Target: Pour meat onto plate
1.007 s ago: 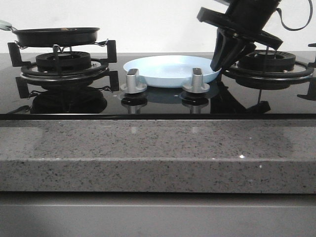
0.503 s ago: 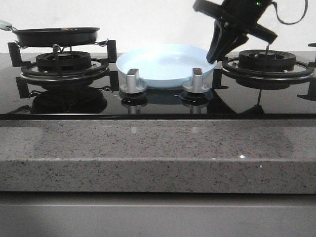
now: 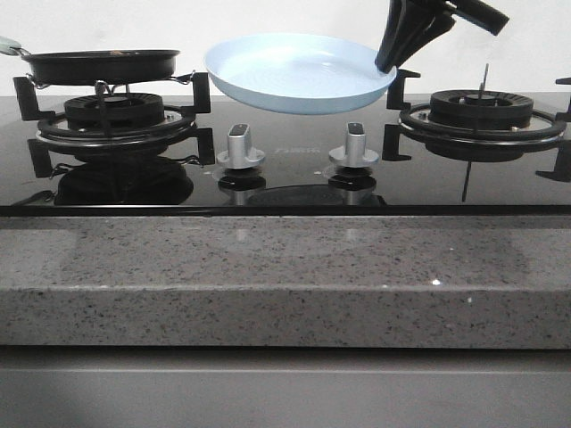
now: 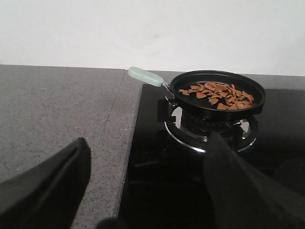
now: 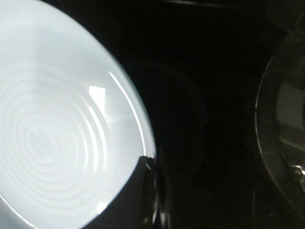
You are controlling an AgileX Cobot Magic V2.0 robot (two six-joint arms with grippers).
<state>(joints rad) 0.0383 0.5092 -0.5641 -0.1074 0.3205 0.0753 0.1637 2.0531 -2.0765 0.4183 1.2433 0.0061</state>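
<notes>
Front: plate (image 3: 299,73) now up off the hob, mid-air, tilted, right gripper (image 3: 399,55) clamped on its rim; 1 s ago it lay flat betw. burners. Means: plate only lifted in place.
L wrist: left gripper (image 4: 143,186) apart, holds nothing; meat (image 4: 218,94) in pan, unpoured.
R wrist: plate bare.
</notes>
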